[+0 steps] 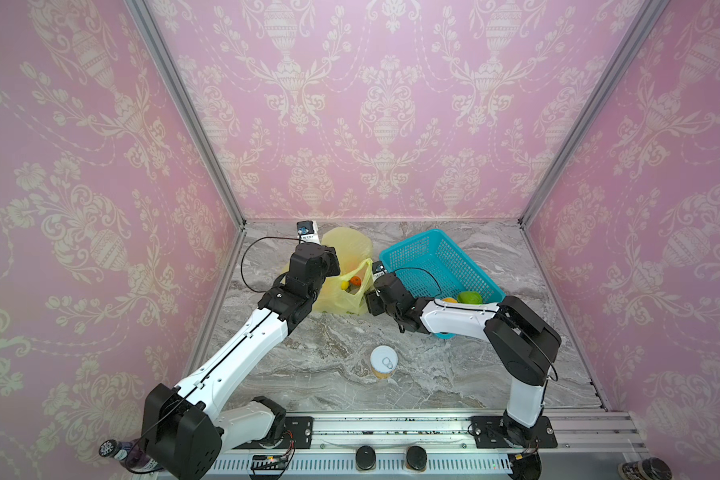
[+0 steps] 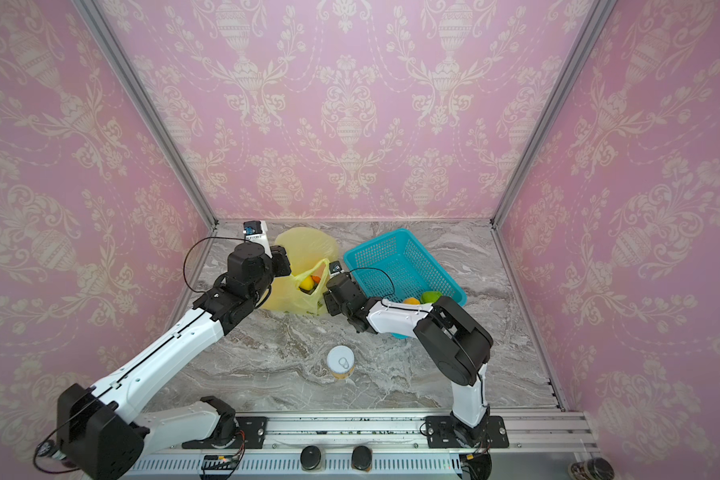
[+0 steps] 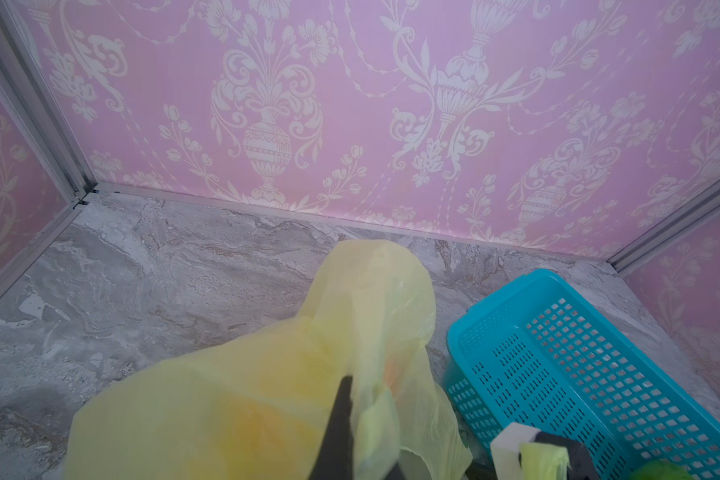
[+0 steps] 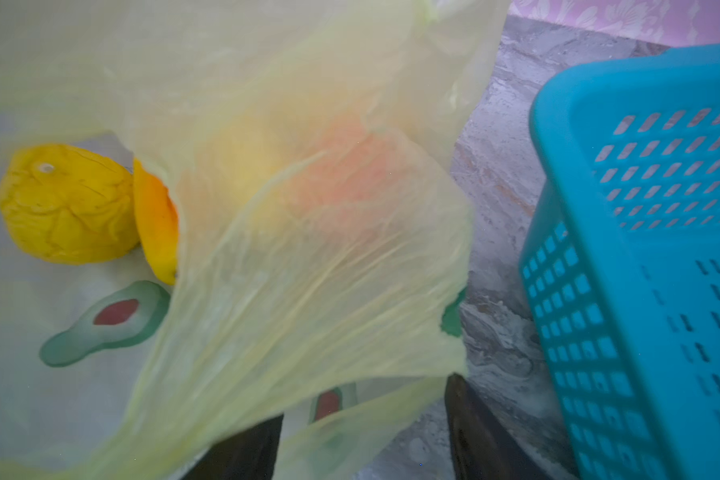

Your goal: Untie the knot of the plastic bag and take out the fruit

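Observation:
The pale-yellow plastic bag [image 1: 336, 302] [image 2: 285, 297] lies at the back middle of the table with its mouth gaping. A yellow fruit [image 1: 344, 285] [image 4: 65, 203] and an orange one [image 1: 355, 281] [image 4: 156, 224] show inside. No knot is in view; a handle strip [image 1: 366, 272] stands along the mouth's right edge. My left gripper [image 1: 338, 271] [image 3: 360, 403] is shut on the bag's film at the left rim. My right gripper [image 1: 368, 291] [image 4: 362, 419] is open at the right rim, with loose film lying between its fingers.
A turquoise perforated basket [image 1: 408, 253] [image 2: 375, 249] stands right of the bag, holding an orange fruit [image 1: 449, 300] and a green fruit [image 1: 470, 297]. A white-lidded can [image 1: 384, 362] [image 2: 340, 363] stands near the front middle. Pink walls close in the back and sides.

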Motion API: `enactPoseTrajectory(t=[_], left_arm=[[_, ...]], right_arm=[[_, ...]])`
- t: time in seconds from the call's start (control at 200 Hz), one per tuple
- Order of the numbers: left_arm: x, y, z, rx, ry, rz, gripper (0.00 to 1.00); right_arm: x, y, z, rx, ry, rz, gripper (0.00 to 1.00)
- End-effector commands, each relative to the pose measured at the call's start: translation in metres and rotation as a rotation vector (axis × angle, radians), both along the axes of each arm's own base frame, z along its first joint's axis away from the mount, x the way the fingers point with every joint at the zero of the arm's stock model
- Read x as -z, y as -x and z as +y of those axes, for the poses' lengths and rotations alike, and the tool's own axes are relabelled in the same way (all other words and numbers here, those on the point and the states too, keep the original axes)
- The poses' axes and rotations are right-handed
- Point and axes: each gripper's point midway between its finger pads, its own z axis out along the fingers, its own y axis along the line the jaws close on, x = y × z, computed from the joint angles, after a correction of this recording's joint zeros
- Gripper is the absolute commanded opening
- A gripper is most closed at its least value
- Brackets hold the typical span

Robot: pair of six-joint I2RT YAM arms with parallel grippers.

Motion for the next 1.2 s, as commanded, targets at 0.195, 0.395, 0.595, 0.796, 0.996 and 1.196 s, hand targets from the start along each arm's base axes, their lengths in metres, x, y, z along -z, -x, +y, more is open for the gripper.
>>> enactPoseTrajectory(t=[0.195,0.395,0.595,0.796,0.996,1.196], left_arm=[[-0.013,0.034,-0.018,0.165,0.099,0.011,0.00],[-0.013,0.036,-0.020,0.179,0.099,0.019,0.00],[0.001,0.034,-0.016,0.158,0.077,0.045,0.00],[0.026,0.040,-0.012,0.150,0.051,0.095,0.00],[0.032,0.051,-0.002,0.130,0.036,0.096,0.00],[0.026,0.056,-0.003,0.149,0.043,0.079,0.00]], right_arm=[[-0.004,-0.025,0.026,0.047,-0.034,0.032,0.90],[-0.012,-0.034,0.043,0.040,-0.090,0.027,0.86],[-0.091,-0.016,0.046,-0.064,-0.262,-0.094,0.59],[-0.149,0.008,0.010,-0.054,-0.364,-0.270,0.77],[-0.146,0.008,-0.032,0.068,-0.229,-0.322,0.84],[-0.100,0.016,-0.049,0.036,0.033,-0.255,0.96]])
